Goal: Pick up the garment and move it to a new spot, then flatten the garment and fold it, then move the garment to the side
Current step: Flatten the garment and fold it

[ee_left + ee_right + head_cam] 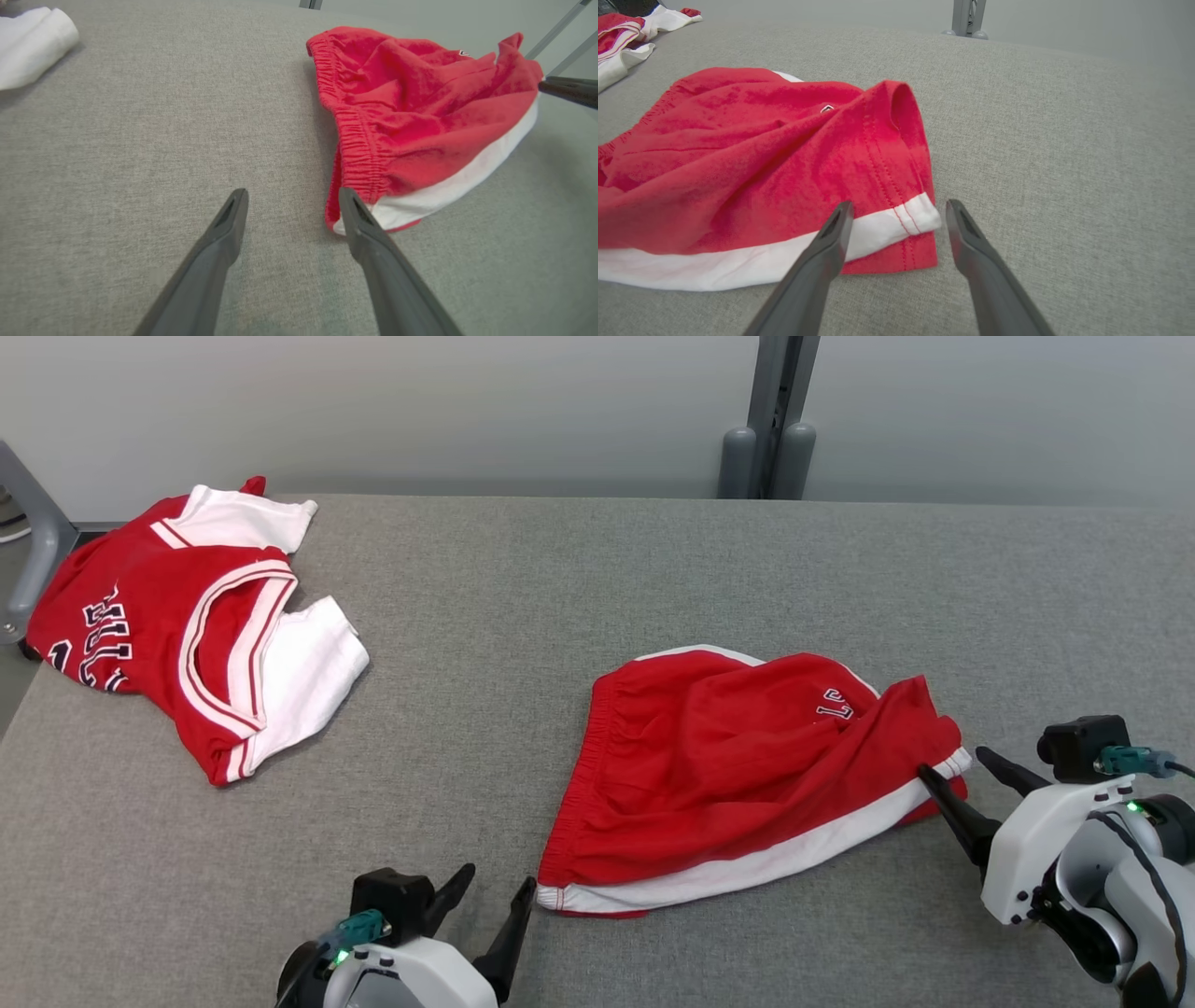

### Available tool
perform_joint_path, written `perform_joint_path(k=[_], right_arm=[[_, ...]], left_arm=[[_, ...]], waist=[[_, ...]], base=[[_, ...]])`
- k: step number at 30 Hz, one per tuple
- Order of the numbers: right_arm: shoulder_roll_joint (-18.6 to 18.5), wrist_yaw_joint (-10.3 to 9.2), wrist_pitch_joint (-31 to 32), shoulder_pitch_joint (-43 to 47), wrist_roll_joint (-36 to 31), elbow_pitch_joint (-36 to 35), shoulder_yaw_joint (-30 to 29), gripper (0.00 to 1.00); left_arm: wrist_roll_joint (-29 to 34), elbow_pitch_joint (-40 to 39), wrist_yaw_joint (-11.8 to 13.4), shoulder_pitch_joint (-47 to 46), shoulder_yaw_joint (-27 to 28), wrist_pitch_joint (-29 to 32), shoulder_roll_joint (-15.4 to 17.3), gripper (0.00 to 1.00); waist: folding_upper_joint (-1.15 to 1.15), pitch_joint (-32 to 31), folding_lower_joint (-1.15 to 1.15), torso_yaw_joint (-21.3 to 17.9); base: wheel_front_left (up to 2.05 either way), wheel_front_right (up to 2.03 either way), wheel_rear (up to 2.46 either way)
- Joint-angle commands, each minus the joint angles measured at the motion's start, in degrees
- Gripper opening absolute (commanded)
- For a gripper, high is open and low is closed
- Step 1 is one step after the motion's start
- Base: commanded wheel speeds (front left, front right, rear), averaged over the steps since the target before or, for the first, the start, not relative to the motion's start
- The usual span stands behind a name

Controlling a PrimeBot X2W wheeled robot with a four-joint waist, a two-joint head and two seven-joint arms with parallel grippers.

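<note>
A: Near edge first. Left gripper?

B: Left gripper is low over the grey table. Fingers spread wide, nothing between them. Its right finger sits just beside the near-left corner of the shorts, at the waistband end. Contact: cannot tell.

A: Right gripper?

B: Right gripper comes in from the right, also spread wide and empty. The wrist view shows one finger over the white hem corner at the shorts' right end. The other is over bare table just beside that corner.

A: The shorts themselves?

B: Red, with a white stripe along the near edge. Gathered elastic waistband on the left, leg hem on the right. Rumpled and humped, not flat. They lie on the table right of centre, between the two grippers. Small number print near the far edge.

A: Farther back?

B: Jersey, red and white with dark lettering, bunched at the far-left corner. Well apart from the shorts. Past the table's far edge, a grey post stands against a pale wall.
</note>
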Motion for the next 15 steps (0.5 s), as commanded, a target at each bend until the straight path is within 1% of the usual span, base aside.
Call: perform_joint_path(k=[1, 8, 15], right_arm=[[-0.62, 0.01, -0.59, -1.1, 0.98, 1.13, 1.19, 1.0], [-1.4, 0.01, -1.42, -4.72, 4.27, 4.07, 6.07, 1.0], [-1.39, 0.01, -2.93, -7.4, 6.44, 5.57, 9.46, 1.0]], left_arm=[[-0.56, 0.02, -0.39, -1.1, -0.57, 1.18, 0.62, 1.0], [-1.36, -0.08, -1.2, -1.95, -3.34, 4.93, 1.08, 1.0], [-1.29, 1.98, -1.33, -3.94, -4.5, 4.93, 0.81, 1.0]], waist=[[0.0, 0.08, 0.0, 0.13], [0.0, 1.57, 0.0, -0.01], [0.0, 3.01, 0.0, -0.5]], base=[[0.0, 0.0, 0.0], [0.0, 0.0, 0.0], [0.0, 0.0, 0.0]])
